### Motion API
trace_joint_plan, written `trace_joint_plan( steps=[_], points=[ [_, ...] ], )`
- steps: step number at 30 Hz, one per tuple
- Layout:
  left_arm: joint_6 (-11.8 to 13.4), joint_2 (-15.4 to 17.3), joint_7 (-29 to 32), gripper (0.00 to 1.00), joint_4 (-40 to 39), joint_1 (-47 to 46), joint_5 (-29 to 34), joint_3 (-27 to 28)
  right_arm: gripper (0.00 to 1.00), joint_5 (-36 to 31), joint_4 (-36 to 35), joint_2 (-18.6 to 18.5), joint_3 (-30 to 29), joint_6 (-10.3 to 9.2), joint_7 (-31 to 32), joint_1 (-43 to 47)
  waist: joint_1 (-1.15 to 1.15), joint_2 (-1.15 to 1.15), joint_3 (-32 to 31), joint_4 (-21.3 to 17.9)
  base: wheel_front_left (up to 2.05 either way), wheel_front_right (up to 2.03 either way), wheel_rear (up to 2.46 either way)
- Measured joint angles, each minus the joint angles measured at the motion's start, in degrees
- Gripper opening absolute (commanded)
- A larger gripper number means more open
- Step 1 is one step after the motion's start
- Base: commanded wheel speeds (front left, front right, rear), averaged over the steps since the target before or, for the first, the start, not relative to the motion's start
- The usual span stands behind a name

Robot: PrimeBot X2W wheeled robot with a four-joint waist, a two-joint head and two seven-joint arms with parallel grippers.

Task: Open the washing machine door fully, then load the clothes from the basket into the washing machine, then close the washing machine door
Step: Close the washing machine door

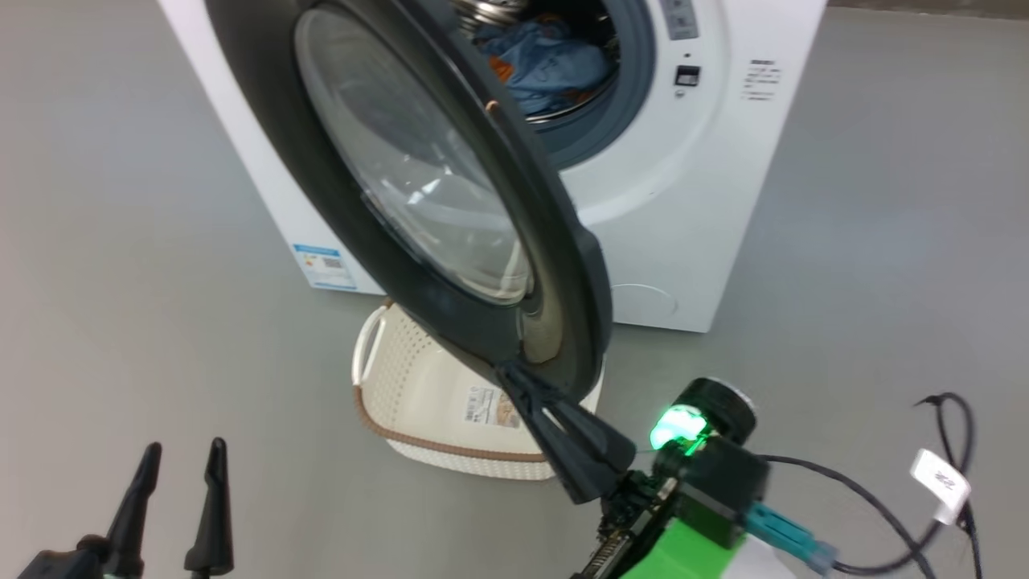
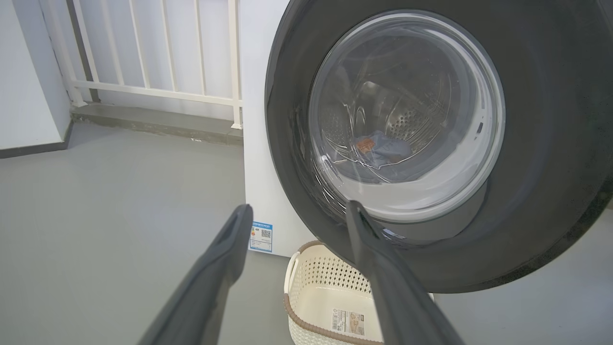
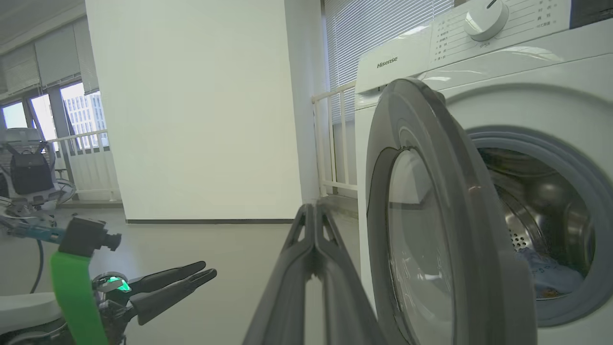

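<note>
The washing machine door (image 1: pixel 410 161) stands part-way open, swung out toward the robot from the left side of the washing machine (image 1: pixel 691 209). In the head view its glossy dark ring and bulging glass window cover the left part of the drum mouth. To the right of the door's free edge the grey gasket and steel drum show. The clothes (image 1: pixel 547 60), light-blue fabric with a spot of orange, lie inside the drum.

The basket (image 1: pixel 402 378) sits on the grey floor (image 1: pixel 120 281) just in front of the machine, beneath the door's lower rim, with its cream bottom and barcode sticker showing.

The right pincer (image 1: pixel 508 372) has its two dark fingers pressed together with nothing between them. Its tips reach up to the door's lower edge, and whether they touch it cannot be told. In the right wrist view the joined fingers point just left of the door's outer face.

The left pincer (image 1: pixel 183 454) hovers at the near left, well apart from door and basket, its fingers spread wide and holding nothing.

A blue energy label (image 1: pixel 324 265) sits low at the machine's left. A white railing (image 2: pixel 158 91) stands far behind it on the left.
</note>
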Motion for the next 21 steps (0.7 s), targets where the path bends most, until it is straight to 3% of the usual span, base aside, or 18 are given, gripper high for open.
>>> trace_joint_plan(
  steps=[11, 21],
  points=[
    [0.0, -0.1, 0.0, 1.0, 0.23, -2.59, -1.57, -2.6, 0.0, 2.31, 11.6, -0.02, -0.71, 0.0, 0.0, -1.96, 0.0, 0.0, 3.54, 3.3, 0.0, 0.0, 0.0],
    [0.0, 0.14, 0.0, 1.0, 0.69, -6.71, -3.97, -4.48, 0.0, 2.27, 20.47, -0.12, -6.5, 0.0, 0.0, -6.28, 0.0, 0.0, 9.16, 5.05, 0.0, 0.0, 0.0]
  ],
)
